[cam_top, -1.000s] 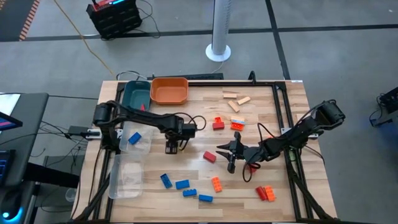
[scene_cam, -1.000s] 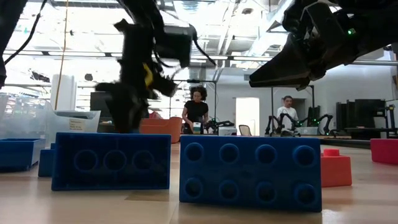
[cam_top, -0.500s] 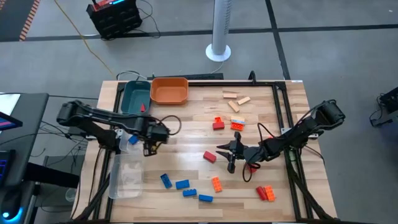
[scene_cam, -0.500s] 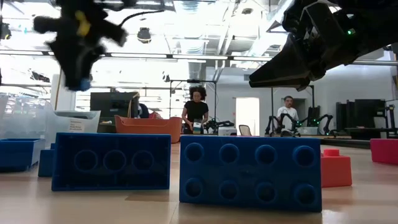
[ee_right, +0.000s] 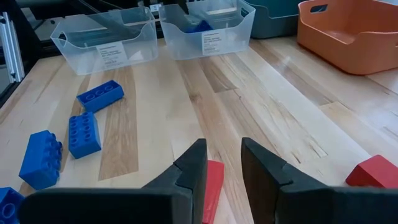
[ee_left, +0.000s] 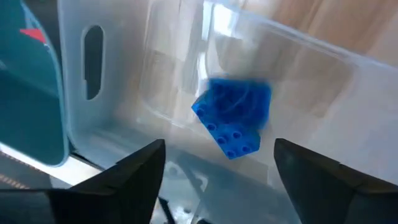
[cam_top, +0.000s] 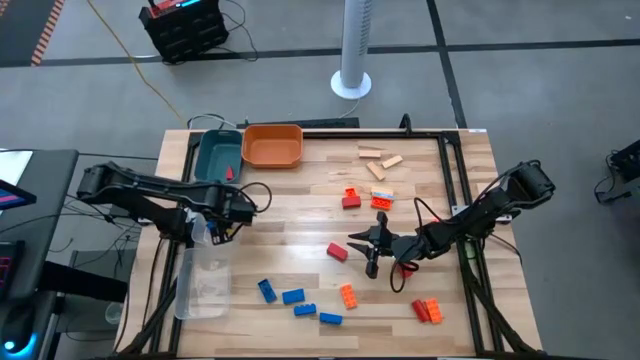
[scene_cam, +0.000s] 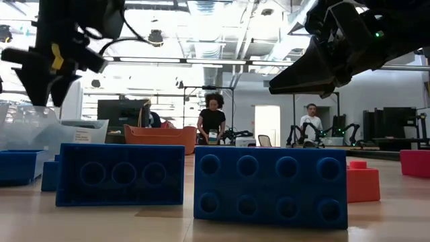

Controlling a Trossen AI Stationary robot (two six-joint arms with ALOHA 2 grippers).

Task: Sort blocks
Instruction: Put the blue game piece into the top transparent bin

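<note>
My left gripper (cam_top: pixel 224 226) hangs open over the far clear tray (cam_top: pixel 203 236) at the table's left. In the left wrist view a blue block (ee_left: pixel 233 118), its outline blurred, shows inside that tray between and beyond my fingers, apart from them. My right gripper (cam_top: pixel 360 250) hovers right of the table's middle, open by a narrow gap, just right of a red block (cam_top: pixel 337 252) lying on the wood. Several blue blocks (cam_top: pixel 292 296) lie near the near edge. Orange (cam_top: pixel 347 295) and red blocks (cam_top: pixel 350 200) lie mid-table, and tan wooden ones (cam_top: pixel 378 160) toward the far edge.
A second clear tray (cam_top: pixel 203 288) sits nearer, with a teal tray (cam_top: pixel 219 152) and an orange tray (cam_top: pixel 272 145) at the far left. A red-orange pair of blocks (cam_top: pixel 428 310) lies near right. A dark frame (cam_top: pixel 450 170) runs along the right side. People stand in the room behind.
My left gripper has swung from the table's middle toward the left edge and now stands over the far clear tray. Half a second ago a blue bit showed at its fingertips; now the blue block is apart from the fingers, inside the tray. The right arm has kept still.
</note>
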